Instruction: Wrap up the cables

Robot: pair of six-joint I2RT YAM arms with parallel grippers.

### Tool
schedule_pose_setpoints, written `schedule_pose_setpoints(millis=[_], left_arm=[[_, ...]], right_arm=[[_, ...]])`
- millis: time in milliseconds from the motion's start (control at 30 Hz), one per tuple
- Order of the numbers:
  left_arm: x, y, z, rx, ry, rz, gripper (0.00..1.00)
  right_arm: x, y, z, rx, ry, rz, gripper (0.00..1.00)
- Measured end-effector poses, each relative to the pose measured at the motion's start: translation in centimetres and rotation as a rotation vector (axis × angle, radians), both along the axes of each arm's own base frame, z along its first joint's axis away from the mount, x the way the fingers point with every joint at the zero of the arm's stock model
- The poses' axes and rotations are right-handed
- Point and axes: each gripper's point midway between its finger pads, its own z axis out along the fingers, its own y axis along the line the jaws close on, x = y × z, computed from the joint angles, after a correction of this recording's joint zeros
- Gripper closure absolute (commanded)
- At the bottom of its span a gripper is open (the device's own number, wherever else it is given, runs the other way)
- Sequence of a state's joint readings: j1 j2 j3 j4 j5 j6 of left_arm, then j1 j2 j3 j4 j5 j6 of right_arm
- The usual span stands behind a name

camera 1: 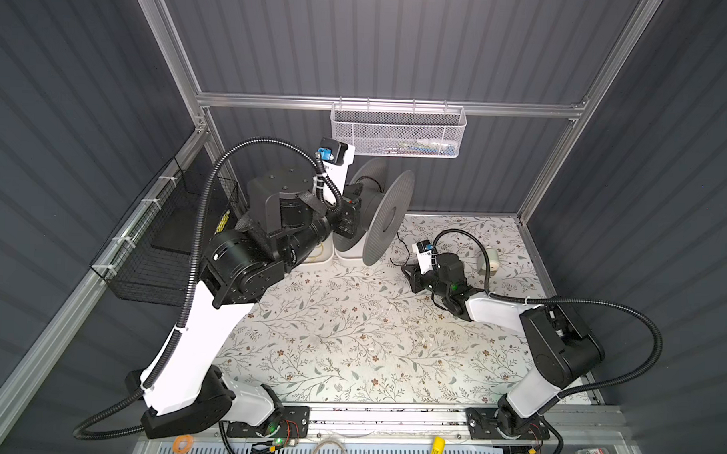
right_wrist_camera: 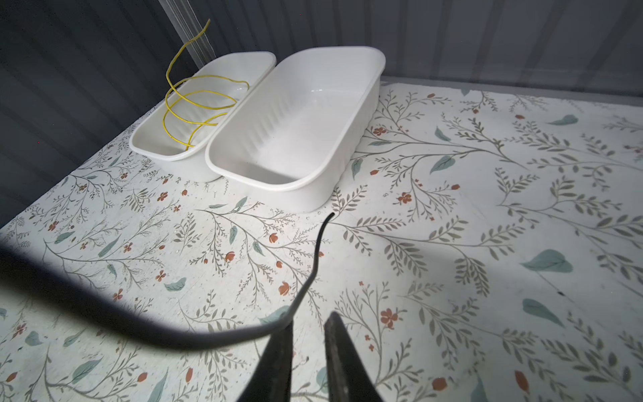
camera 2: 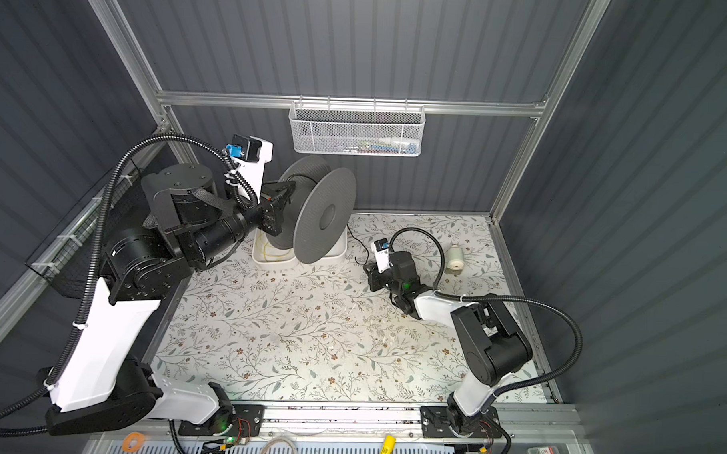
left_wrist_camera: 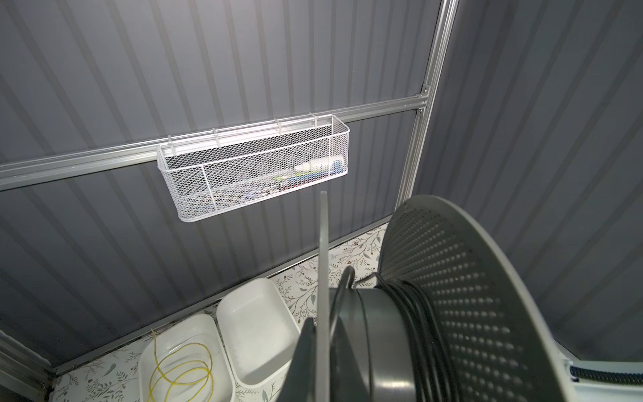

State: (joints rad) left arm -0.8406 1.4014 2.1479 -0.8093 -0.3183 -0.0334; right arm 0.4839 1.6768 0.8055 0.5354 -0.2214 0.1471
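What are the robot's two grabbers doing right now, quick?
Left gripper: closed, holding the gray spool by its flange.
Right gripper: open a little, holding nothing; the black cord runs past one finger.

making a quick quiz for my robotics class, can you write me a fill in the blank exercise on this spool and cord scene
1. The cord wound on the gray spool is ___.
2. The wire coiled in the smaller white tray is ___.
3. The larger white tray beside it is ___.
4. The left gripper holds up the gray ___.

Missing words: black; yellow; empty; spool.
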Motion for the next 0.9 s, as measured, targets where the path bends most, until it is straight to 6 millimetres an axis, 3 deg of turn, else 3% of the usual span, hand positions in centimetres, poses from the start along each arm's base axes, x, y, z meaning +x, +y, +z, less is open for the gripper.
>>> schedule_pose_setpoints(millis=[133,300,400,533,633,767,900], left_arm=[[0.0,-0.1,0.0,0.001,0.001,0.000,1.00],[0.1,-0.1,-0.1,0.001,0.001,0.000,1.00],[0.1,-0.1,-0.1,0.001,0.001,0.000,1.00],[0.1,-0.1,0.0,0.000,0.001,0.000,1.00],[0.1,-0.1,0.0,0.000,0.001,0.000,1.00],[0.2,-0.1,-0.1,0.000,-0.001,0.007,1.00],[1.1,-0.2,0.1,-0.013,-0.018,0.041,1.00]], right_arm=[[0.1,0.0,0.3,0.010,-0.009,-0.003,0.55],[0.4,0.1,0.8,0.024,-0.029,0.000,0.56],[0.6,0.1,1.4,0.039,-0.048,-0.003,0.63],[0.8,0.3,2.2,0.060,-0.075,-0.002,0.86],[0.9,0.5,2.6,0.069,-0.082,0.002,0.97],[0.5,0.4,2.3,0.071,-0.066,0.001,1.00],[-1.1,0.8,1.2,0.066,-0.017,0.007,1.00]])
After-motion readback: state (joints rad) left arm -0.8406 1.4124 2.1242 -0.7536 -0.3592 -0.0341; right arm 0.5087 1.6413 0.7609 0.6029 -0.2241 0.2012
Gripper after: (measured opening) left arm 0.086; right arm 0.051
